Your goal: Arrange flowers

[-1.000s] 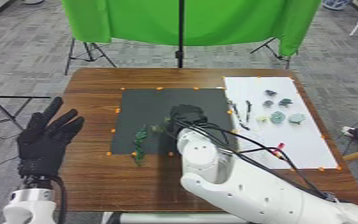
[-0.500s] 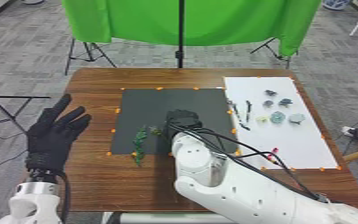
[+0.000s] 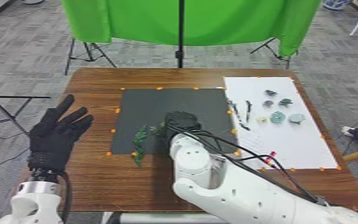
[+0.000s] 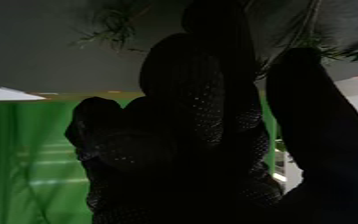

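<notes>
The left hand [image 3: 53,142] is held with fingers spread. Rightward, a leafy green sprig [image 3: 139,145] is laid on the dark mat [image 3: 144,107], beside the right hand [image 3: 182,121], whose fingers are curled in, thumb apart, thin stems [image 4: 311,20] near its tip.

The brown wooden table [image 3: 100,182] carries a dark mat [image 3: 149,105], white sheet [image 3: 291,145] and orange bits [image 3: 118,110].
</notes>
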You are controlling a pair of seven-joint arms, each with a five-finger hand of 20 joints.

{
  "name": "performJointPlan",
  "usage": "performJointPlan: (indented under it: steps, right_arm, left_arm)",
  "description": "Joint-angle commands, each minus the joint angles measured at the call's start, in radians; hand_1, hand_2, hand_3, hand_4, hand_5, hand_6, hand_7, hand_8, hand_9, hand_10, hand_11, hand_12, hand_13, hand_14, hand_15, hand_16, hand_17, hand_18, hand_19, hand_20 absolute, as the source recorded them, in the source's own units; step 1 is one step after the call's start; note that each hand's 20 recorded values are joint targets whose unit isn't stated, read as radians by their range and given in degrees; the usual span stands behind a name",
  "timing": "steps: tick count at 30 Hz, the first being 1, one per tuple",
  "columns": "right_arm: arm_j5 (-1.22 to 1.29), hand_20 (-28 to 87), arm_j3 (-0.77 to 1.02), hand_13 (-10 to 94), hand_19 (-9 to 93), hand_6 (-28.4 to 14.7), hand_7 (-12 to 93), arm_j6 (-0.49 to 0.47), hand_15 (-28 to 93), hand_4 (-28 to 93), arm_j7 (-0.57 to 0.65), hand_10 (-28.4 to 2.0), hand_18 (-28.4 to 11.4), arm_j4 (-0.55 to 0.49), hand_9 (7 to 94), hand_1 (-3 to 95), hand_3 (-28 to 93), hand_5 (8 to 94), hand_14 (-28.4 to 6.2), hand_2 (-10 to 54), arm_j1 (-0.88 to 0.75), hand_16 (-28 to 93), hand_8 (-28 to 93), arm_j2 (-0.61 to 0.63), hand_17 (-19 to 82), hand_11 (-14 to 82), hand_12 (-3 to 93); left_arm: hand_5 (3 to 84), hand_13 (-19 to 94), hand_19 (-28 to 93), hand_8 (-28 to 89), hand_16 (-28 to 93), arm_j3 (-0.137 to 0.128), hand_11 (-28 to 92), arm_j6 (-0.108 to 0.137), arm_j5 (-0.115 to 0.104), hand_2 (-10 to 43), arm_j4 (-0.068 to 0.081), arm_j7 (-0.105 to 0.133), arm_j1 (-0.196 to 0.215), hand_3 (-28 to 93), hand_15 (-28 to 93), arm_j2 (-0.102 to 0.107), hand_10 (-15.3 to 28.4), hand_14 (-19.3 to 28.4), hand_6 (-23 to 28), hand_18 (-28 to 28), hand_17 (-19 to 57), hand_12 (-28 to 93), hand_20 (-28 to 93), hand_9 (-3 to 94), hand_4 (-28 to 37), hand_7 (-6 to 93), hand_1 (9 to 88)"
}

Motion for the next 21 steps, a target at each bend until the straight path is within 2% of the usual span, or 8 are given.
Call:
performJointPlan:
  steps: [1,5,7,9,12,14,18,21]
  right_arm:
    - [-0.013,55,0.039,82,93,-0.1,29,0.035,78,-26,-0.009,-13.5,-28.1,-0.044,93.7,33.2,69,93.7,-13.4,3.5,-0.027,21,-16,0.010,41,48.4,17.5]
    - [-0.012,55,0.064,82,93,-0.1,28,0.054,78,-26,-0.013,-13.3,-28.1,-0.067,93.7,32.1,69,93.7,-13.4,3.5,-0.033,21,-16,0.030,41,48.3,17.4]
    - [-0.011,55,0.084,82,93,-0.1,28,0.080,78,-26,-0.010,-13.3,-28.2,-0.093,93.7,31.7,69,93.7,-13.4,3.5,-0.041,21,-16,0.053,41,48.1,17.5]
    - [-0.010,55,0.073,82,93,-0.2,28,0.137,78,-26,0.007,-13.1,-28.2,-0.112,93.7,30.8,69,93.7,-13.4,3.6,-0.017,21,-16,0.095,41,48.0,17.6]
    - [-0.031,55,0.116,82,93,-0.4,26,0.217,79,-26,0.026,-12.5,-28.2,-0.129,93.7,29.8,70,93.7,-13.3,3.6,-0.029,21,-16,0.139,41,46.9,17.9]
    - [-0.047,55,0.142,81,93,-0.8,23,0.268,78,-25,0.049,-12.6,-28.2,-0.137,93.7,29.5,70,93.7,-13.2,3.6,-0.034,21,-15,0.181,40,45.3,18.9]
    - [-0.056,44,0.185,79,93,-3.1,14,0.339,71,-25,0.113,-13.8,-28.4,-0.121,92.6,29.6,71,88.7,-12.5,2.1,-0.035,18,-13,0.258,36,32.5,19.4]
    - [-0.044,40,0.228,76,92,-5.1,12,0.324,70,-25,0.148,-15.0,-28.4,-0.088,89.2,30.2,72,82.9,-13.6,0.8,-0.038,18,-12,0.293,33,29.4,19.0]
  left_arm:
    - [34.7,24,57,-10,-9,-0.004,24,0.001,0.000,12.6,-0.001,-0.005,0.028,74,52,-0.014,20.6,28.4,6.8,28.2,-9.5,11,11,35.0,-28.3,11.5,17.9]
    - [34.9,24,57,-10,-9,-0.006,24,0.009,-0.003,12.7,-0.004,0.007,0.039,74,52,-0.015,20.7,28.4,6.9,28.3,-9.6,11,11,35.0,-28.3,11.4,17.7]
    - [34.9,24,57,-10,-9,-0.009,24,0.008,0.001,12.8,-0.007,0.003,0.045,74,52,-0.023,20.7,28.4,7.0,28.3,-9.6,11,11,34.9,-28.3,11.4,17.6]
    - [34.9,24,57,-10,-9,-0.010,24,0.002,0.004,12.8,-0.003,0.004,0.040,74,52,-0.033,20.8,28.4,7.0,28.3,-9.6,11,11,35.0,-28.3,11.4,17.7]
    - [35.0,24,57,-10,-9,-0.016,24,0.001,0.009,12.9,-0.007,0.000,0.051,73,52,-0.044,20.7,28.4,7.0,28.3,-9.6,11,11,34.9,-28.3,11.4,17.7]
    - [35.0,24,57,-10,-9,-0.012,24,0.003,0.003,12.9,-0.006,0.011,0.048,73,52,-0.039,20.7,28.4,7.0,28.3,-9.6,11,11,34.9,-28.3,11.3,17.7]
    - [34.8,24,57,-10,-9,-0.016,24,0.001,0.009,12.8,-0.008,0.005,0.052,73,52,-0.047,20.7,28.4,7.0,28.2,-9.6,11,11,34.9,-28.3,11.2,17.6]
    - [34.7,24,57,-10,-9,-0.015,24,0.003,0.006,12.7,-0.009,0.009,0.052,74,52,-0.046,20.7,28.4,7.0,28.2,-9.6,11,10,34.9,-28.3,11.3,17.5]
